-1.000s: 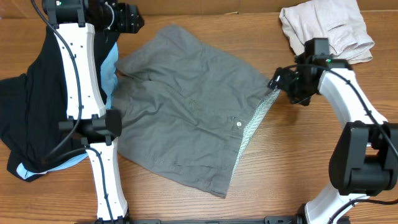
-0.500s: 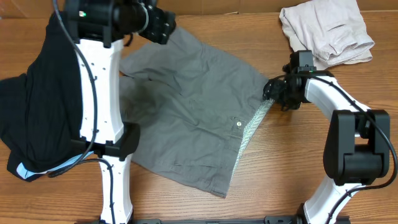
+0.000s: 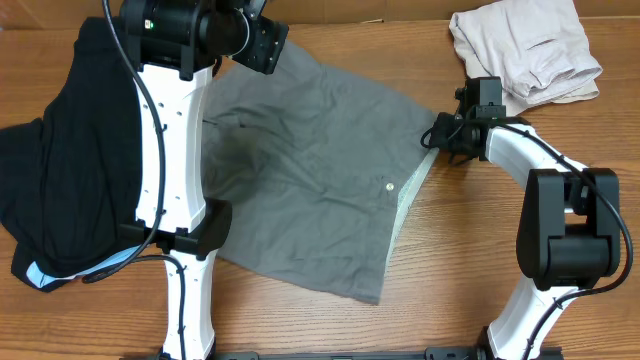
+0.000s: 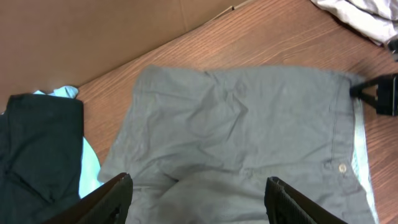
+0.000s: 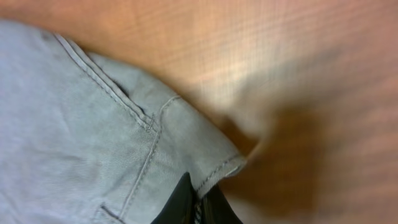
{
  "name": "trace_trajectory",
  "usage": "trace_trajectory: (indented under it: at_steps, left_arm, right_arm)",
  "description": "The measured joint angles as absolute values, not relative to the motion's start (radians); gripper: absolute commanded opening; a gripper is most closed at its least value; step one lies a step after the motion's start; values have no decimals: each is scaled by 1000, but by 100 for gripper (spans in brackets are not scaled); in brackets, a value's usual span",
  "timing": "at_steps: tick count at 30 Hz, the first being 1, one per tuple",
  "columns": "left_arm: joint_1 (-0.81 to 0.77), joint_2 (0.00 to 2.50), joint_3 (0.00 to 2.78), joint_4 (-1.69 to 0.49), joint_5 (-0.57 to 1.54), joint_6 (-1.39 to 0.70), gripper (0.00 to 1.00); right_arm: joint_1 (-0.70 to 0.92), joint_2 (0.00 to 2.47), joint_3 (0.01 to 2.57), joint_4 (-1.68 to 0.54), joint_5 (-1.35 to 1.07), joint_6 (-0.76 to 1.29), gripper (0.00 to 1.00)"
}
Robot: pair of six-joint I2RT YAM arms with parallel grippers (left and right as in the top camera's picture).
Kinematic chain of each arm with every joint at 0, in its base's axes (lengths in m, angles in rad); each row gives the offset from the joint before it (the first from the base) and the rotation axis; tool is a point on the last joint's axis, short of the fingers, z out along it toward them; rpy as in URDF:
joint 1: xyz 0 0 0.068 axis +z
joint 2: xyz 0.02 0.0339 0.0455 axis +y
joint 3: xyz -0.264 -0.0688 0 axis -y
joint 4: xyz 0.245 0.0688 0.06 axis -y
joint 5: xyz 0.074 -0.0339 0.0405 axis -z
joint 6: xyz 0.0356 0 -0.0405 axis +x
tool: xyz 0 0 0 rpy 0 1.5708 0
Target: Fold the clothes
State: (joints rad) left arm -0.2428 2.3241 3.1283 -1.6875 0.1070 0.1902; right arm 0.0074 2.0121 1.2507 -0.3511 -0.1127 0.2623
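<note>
Left end effector (image 3: 265, 40), upper left, right of black pile (image 3: 60, 180): spread wide, empty, above grey shorts (image 3: 310, 170) lying flat mid-frame on counter (image 3: 450, 260). Right end effector (image 3: 445, 135), right of centre: clenched on waistband corner. Beige garment (image 3: 525, 45) upper right, crumpled. Apparently no fold made yet; all three pieces left.

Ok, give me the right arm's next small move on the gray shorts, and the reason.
Probably lift the held corner slightly and draw it rightward and toward the back, pulling the gray shorts along. The right gripper is shut on the waistband corner, the shorts lie spread flat, and the left gripper hangs open above their far edge.
</note>
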Motion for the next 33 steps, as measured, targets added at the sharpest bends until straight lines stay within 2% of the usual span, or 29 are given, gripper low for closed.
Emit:
trace_trajectory:
  at_steps: [7, 14, 15, 16, 17, 18, 25, 30, 33]
  left_arm:
    - [-243, 2324, 3128, -1684, 91, 190, 71]
    - [-243, 2325, 3108, -1660, 74, 190, 74]
    - [-243, 2325, 3099, -1652, 73, 190, 74]
    - [-243, 2325, 3086, -1641, 73, 190, 75]
    - [-243, 2325, 3073, -1631, 73, 190, 75]
    - [-243, 2325, 3068, -1629, 73, 190, 76]
    - [-243, 2326, 3051, -1600, 70, 187, 81]
    - [-239, 2318, 3051, -1612, 68, 136, 89]
    - [-229, 2281, 3051, -1640, 66, 95, 98]
  right_arm:
    - [-7, 2023, 1301, -240, -73, 262, 4]
    - [-62, 2023, 1430, -237, -54, 262, 4]
    - [-70, 2023, 1449, -255, -51, 261, 20]
    - [-80, 2023, 1475, -289, -52, 261, 62]
    - [-89, 2024, 1510, -345, -54, 261, 95]
    - [-92, 2024, 1528, -368, -56, 260, 100]
    - [-103, 2020, 1758, -738, -180, 238, 100]
    - [-101, 1941, 1892, -1052, -287, 235, 100]
    - [-101, 1830, 1953, -1184, -310, 234, 100]
